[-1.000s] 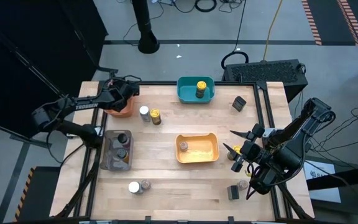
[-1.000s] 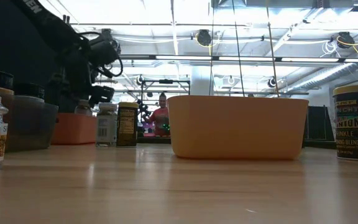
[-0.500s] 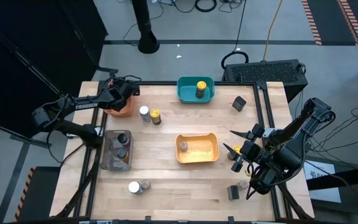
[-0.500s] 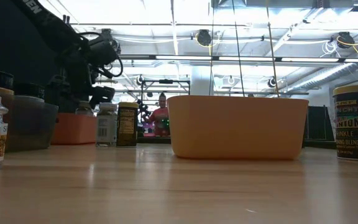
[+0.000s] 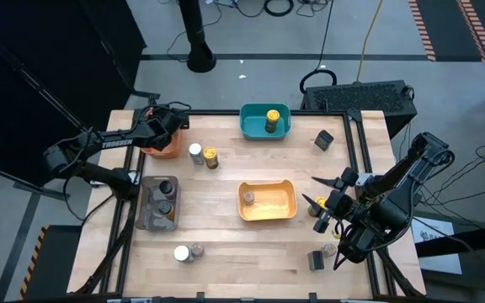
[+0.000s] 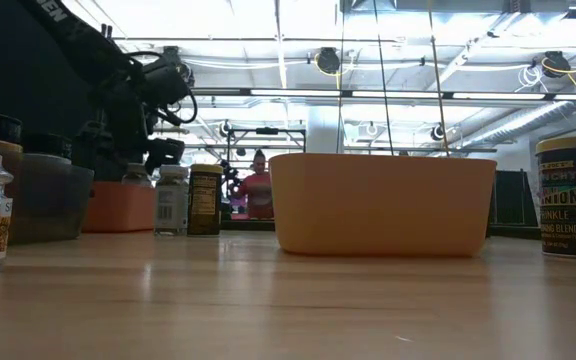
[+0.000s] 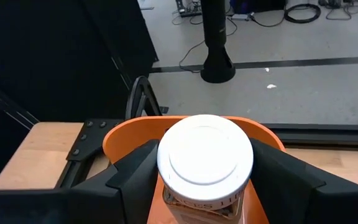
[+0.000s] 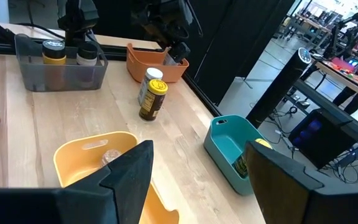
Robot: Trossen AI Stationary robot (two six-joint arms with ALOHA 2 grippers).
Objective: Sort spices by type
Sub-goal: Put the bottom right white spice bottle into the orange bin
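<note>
My left gripper [image 5: 168, 130] hangs over the orange bin [image 7: 129, 127] at the table's far left, its fingers on either side of a white-lidded spice jar [image 7: 205, 155] that stands upright in the bin. My right gripper [image 5: 311, 190] is raised over the table's right side and stands open with nothing between its fingers [image 8: 197, 155]. A yellow-lidded jar [image 5: 320, 204] stands on the table just below it. Loose jars stand mid-table, one white-lidded [image 5: 195, 151] and one yellow-lidded [image 5: 211, 156]. Two more jars [image 5: 189, 252] stand near the front edge. My left gripper has the white-lidded jar between its two fingers [image 7: 138, 168], which lie close against the jar's two opposite sides just under the lid [image 7: 166, 186]. The fingers slant down from the table's left side. The jar stands upright inside the orange bin. Its foot is hidden.
A teal bin [image 5: 251, 126] at the far middle holds a yellow-lidded jar. A yellow bin [image 5: 276, 210] at the centre holds one jar. A grey bin [image 5: 146, 210] on the left holds two. Dark jars stand at the far right [image 5: 323, 140] and the near right [image 5: 316, 260].
</note>
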